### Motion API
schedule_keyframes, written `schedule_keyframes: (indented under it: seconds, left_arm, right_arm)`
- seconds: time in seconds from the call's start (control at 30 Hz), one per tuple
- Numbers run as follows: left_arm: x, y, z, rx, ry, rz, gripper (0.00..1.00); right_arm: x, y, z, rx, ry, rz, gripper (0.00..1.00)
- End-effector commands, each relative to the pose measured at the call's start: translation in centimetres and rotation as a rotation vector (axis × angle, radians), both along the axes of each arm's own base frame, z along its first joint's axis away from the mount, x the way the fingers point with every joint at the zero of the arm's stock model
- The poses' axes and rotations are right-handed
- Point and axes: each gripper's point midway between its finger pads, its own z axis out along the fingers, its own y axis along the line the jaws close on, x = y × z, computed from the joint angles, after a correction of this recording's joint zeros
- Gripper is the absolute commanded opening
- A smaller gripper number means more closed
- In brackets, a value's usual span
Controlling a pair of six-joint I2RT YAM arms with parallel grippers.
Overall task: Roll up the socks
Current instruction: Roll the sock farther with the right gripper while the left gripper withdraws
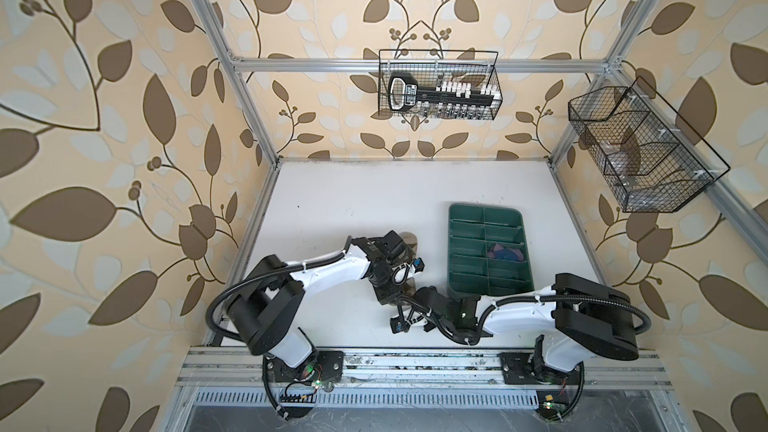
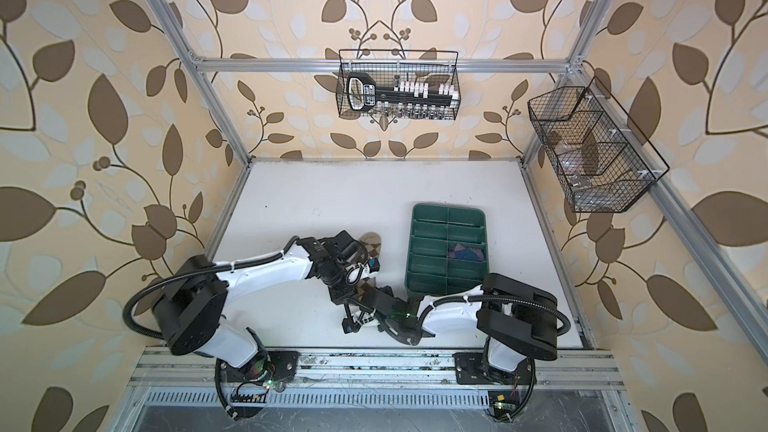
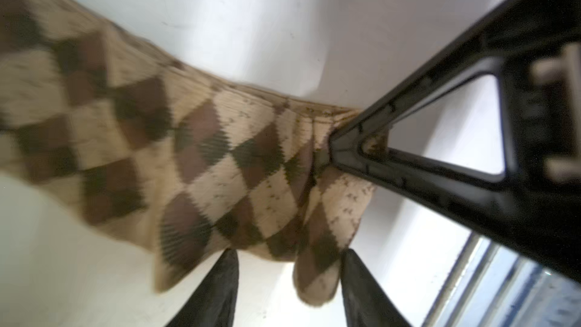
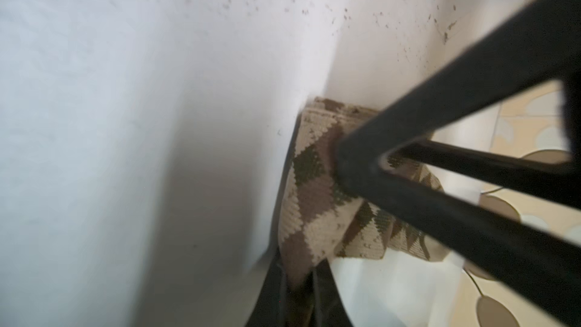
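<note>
So the tan argyle sock (image 1: pixel 409 239) is stretched out on the white tabletop (image 1: pixel 353 201) just left of the green divided tray (image 1: pixel 457 284). Its long axis runs roughly far-to-near in both top views. The rounded end (image 2: pixel 371 241) points at the back wall and the other end sits down by the two wrists. Most of the middle is hidden under the left arm, so only bits of it peek out there. The left wrist view shows the diamonds running away along the sock's length. It also shows the near end gathered up into folds where a black triangle-framed finger (image 3: pixel 440 202) digs its tip in. The left end effector (image 3: pixel 289 256) is released: its two dark fingers stand apart with a loose flap of sock hanging between them, gaps on both sides. The right end effector (image 4: pixel 301 278) is clenched on that same near end of the argyle sock, with fabric pinched between the fingers in its own wrist view. The purple sock (image 1: pixel 505 253) is bunched up in a right-hand compartment about halfway along the tray, well apart from both end effectors.
</note>
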Motion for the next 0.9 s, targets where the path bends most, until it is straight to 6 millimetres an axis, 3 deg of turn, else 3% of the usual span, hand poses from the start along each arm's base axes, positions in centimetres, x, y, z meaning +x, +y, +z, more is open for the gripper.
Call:
schedule_keyframes:
  seconds: [0.0, 0.13, 0.23, 0.3, 0.43, 0.53, 0.67, 0.87]
  left_arm:
    - [3.2, 1.9, 5.5, -0.043, -0.289, 0.12, 0.6]
    - [5.3, 6.6, 13.1, -0.107, -0.642, 0.358, 0.7]
    - [4.3, 10.2, 18.3, -0.185, -0.817, 0.486, 0.75]
    - [1.9, 10.2, 20.1, -0.28, -0.823, 0.4, 0.73]
    - [-3.1, 8.6, 20.8, -0.369, -0.747, 0.105, 0.73]
    - [-4.2, 7.7, 19.9, -0.319, -0.65, -0.002, 0.71]
    - [-3.8, 6.0, 16.1, -0.208, -0.498, -0.093, 0.68]
    - [-3.0, 3.5, 6.1, 0.064, -0.55, -0.271, 0.69]
  right_arm:
    - [-3.2, -2.4, -2.3, -0.147, 0.238, 0.002, 0.0]
    - [-4.3, -2.1, -2.1, -0.188, 0.38, 0.002, 0.0]
    - [-4.9, -1.5, -1.7, -0.186, 0.517, -0.007, 0.0]
    - [-5.3, -1.1, -1.6, -0.178, 0.616, -0.005, 0.0]
    - [-5.4, -0.6, -1.6, -0.178, 0.832, -0.018, 0.0]
    - [-4.7, -0.2, -1.6, -0.183, 0.982, -0.062, 0.0]
    - [-2.9, 0.7, -1.6, -0.181, 1.102, -0.111, 0.0]
    - [-0.3, 1.7, -2.0, -0.148, 1.201, -0.173, 0.01]
